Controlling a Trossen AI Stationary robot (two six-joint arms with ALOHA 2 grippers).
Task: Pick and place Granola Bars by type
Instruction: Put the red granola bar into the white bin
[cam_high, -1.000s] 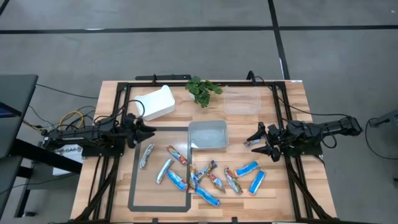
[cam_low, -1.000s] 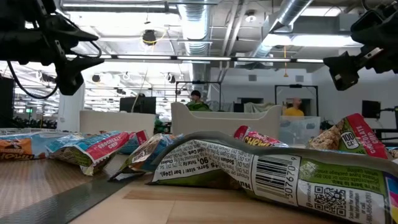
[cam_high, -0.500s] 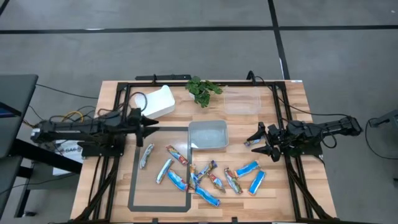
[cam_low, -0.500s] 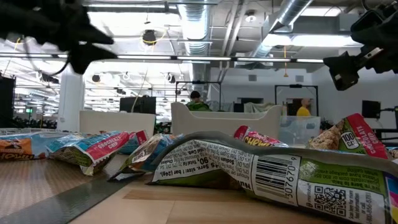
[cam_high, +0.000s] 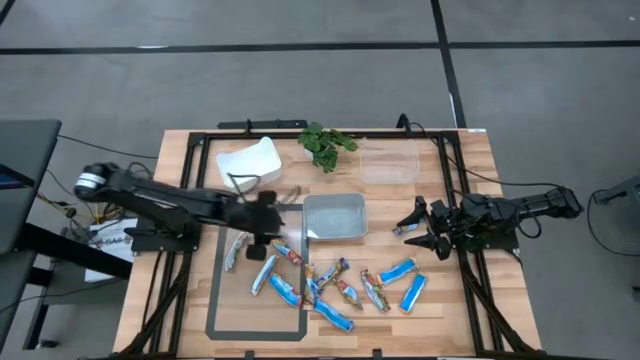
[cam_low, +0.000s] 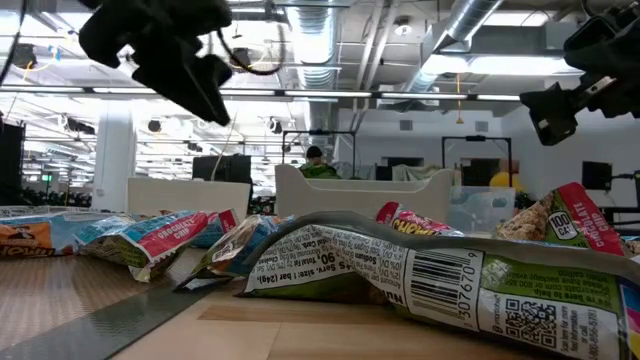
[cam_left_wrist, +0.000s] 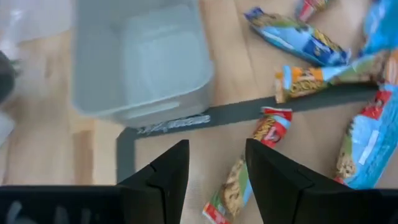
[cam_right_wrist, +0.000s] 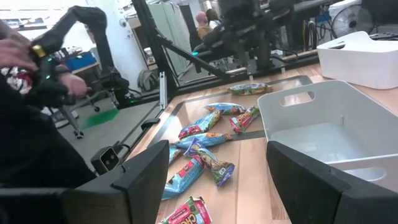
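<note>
The left pincer (cam_high: 277, 222) hangs above the counter (cam_high: 470, 310), just beside the near left corner of the grey bin (cam_high: 335, 216) and over the top of the scattered Granola Bars (cam_high: 335, 283). In the left wrist view its two dark fingers (cam_left_wrist: 168, 171) stand a moderate way apart with nothing between them. Directly beyond them lies a red-and-tan bar (cam_left_wrist: 231, 186), with its red far end where the dark tape line (cam_left_wrist: 273, 109) crosses. The pile itself spreads across the middle of the counter in front of the bin: blue bars (cam_high: 404, 270) toward the right, silver-grey ones (cam_high: 235, 250) toward the left, and multicoloured ones tangled between.

The step in hand looks like the approach to a first pick. To do it well, the left pincer should likely come straight down over the red-and-tan bar, with the fingers straddling its narrow width rather than its length, and close at mid-body so the slippery foil does not pivot. The neighbouring yellow bar sits close enough to be nudged or caught, so centring away from that end seems wise.

The right pincer (cam_high: 418, 228) waits at the right of the bin, its fingers spread wide and empty. A white bin (cam_high: 250, 165), a clear tray (cam_high: 388, 165) and a green sprig (cam_high: 325, 145) sit along the far edge.
</note>
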